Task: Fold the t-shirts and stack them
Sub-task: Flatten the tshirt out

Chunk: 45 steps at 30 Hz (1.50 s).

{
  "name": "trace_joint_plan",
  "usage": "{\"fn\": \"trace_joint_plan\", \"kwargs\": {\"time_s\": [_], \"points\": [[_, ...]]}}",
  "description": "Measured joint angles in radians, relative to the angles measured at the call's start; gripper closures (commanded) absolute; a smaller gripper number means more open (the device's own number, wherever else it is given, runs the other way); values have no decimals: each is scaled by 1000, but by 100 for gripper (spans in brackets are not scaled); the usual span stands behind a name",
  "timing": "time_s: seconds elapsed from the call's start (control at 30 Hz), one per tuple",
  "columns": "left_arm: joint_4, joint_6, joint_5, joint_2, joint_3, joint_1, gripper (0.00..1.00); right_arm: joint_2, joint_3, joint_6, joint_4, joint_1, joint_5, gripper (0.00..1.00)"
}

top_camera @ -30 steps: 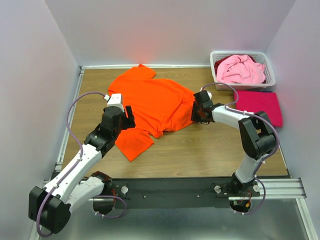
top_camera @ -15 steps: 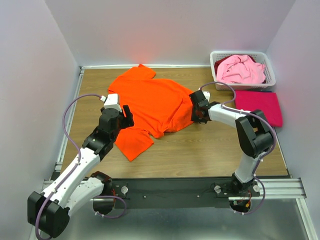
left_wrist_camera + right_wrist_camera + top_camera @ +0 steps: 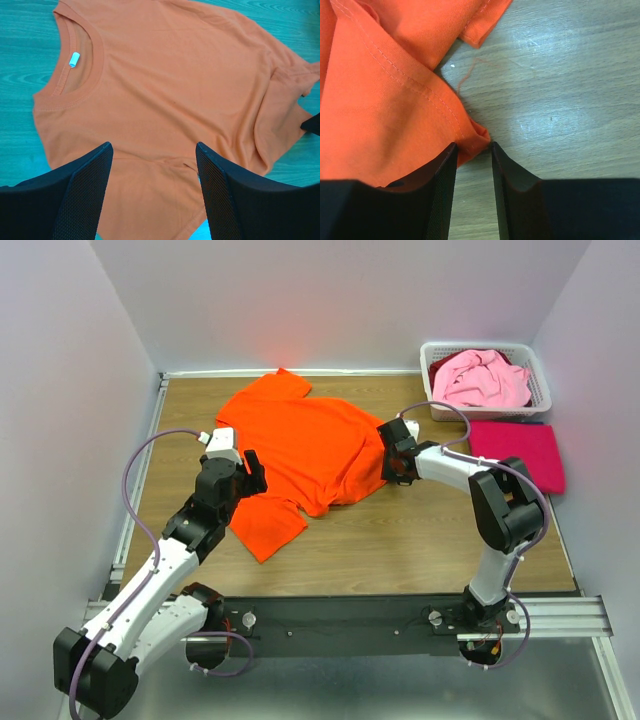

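Broadly, the wooden desk (image 3: pixel 400 540) is taken up on its far left half by the orange t-shirt (image 3: pixel 310 440), which is spread out but not smoothly: creases are seen across its near part and its right edge is rumpled. The left arm (image 3: pixel 185 535) is held above the shirt's near left side. The left jaws are spread wide and released, with nothing between them, and in the wrist view the cloth below the collar (image 3: pixel 75 92) is framed by them. The right arm (image 3: pixel 500 505) is reached across to the shirt's right edge.

At the far right corner the white basket (image 3: pixel 484 344) is seen with the pale pink t-shirt (image 3: pixel 480 380) heaped inside it. Just in front of it, the magenta-red t-shirt (image 3: pixel 520 452) is laid on the desk as a flat folded rectangle.

The right jaws are part open around a small corner (image 3: pixel 472 135) of the orange cloth, which lies between them at desk level. A loose thread (image 3: pixel 470 70) is seen on the wood just beyond that corner.

The step in hand is judged to be the flattening of the orange shirt before its first fold. One shirt is already folded and one is untouched. For the next move, the corner between the right jaws would need to be pinched and drawn outward to the right while the opposite side is held by the left jaws. Otherwise the whole shirt could be dragged.
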Motion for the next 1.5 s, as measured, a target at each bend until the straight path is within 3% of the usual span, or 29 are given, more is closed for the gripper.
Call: {"fn": "trace_joint_plan", "kwargs": {"time_s": [0.8,1.5], "points": [[3,1,0,23,0,8,26,23,61,1,-42,-3,2,56],[7,4,0,36,0,13,27,-14,-3,10,-37,-10,44,56]]}}
